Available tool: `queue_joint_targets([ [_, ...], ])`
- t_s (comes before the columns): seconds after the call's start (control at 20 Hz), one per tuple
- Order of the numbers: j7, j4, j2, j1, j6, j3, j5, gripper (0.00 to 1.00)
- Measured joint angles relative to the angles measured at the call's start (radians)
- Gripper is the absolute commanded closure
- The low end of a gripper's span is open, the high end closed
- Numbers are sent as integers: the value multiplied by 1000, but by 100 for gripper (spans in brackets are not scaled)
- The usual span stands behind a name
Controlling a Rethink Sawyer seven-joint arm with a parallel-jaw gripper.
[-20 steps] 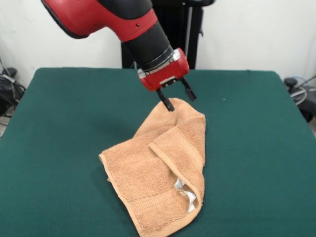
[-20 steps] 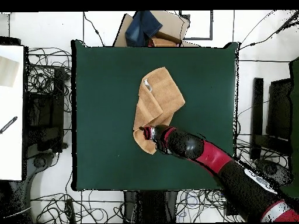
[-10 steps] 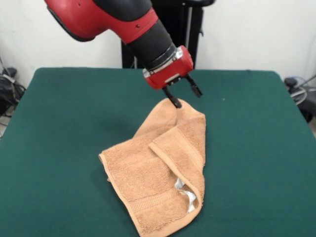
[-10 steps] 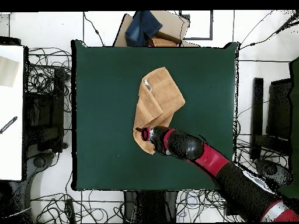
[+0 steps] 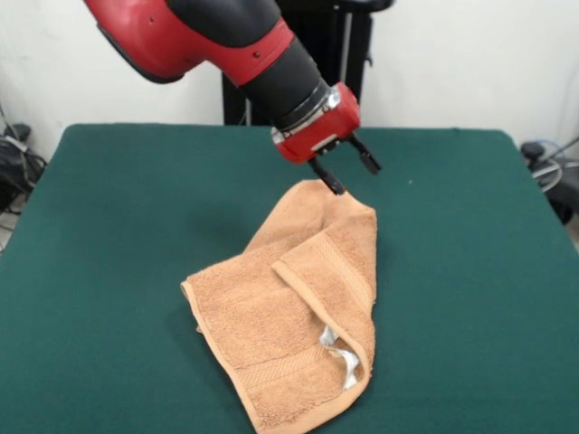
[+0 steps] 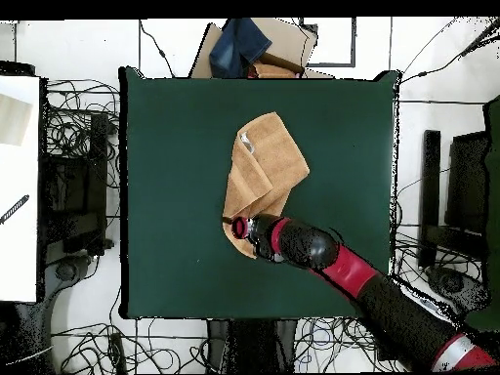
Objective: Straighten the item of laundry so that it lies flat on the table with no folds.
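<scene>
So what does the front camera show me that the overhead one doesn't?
Only the front view shows the black gripper open, its fingers spread just above the towel's far corner, and the folded flap with woven border bands. Only the overhead view shows the whole dark green felt table and tangled cables on the floor around it. Both show the light orange-tan terry towel lying folded, and the red and black arm.
</scene>
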Motion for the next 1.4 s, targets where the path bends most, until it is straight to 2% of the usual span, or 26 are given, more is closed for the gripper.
queue_joint_targets([
  [0.7, 0, -7, 42, 0, 73, 0, 3, 0],
  [1.4, 0, -96, 66, 3, 190, 0, 3, 0],
])
